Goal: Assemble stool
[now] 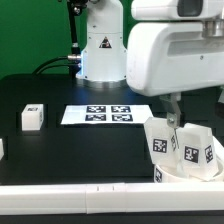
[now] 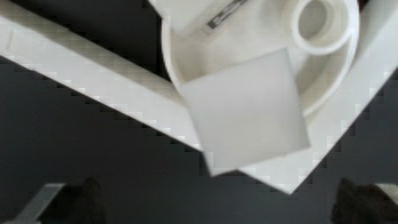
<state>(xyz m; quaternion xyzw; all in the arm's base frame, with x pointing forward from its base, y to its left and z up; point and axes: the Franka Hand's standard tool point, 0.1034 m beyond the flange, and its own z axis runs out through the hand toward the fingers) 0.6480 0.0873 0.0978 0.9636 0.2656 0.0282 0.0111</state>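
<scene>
- Plastic loose leg (image 1: 32, 117) sits at the exterior view's left on the counter (image 1: 70, 160): probably light, stiff and slick, best pinched across its flat sides.
- Seat (image 2: 240, 45) at the right carries standing legs (image 1: 163, 140).
- End effector (image 2: 217, 200) hangs above it, spread wide and empty.

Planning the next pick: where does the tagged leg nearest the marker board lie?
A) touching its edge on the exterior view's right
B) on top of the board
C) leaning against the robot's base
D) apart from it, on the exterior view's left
D: the leg rests on the black table with a clear gap between it and the marker board, on the exterior view's left.
</scene>
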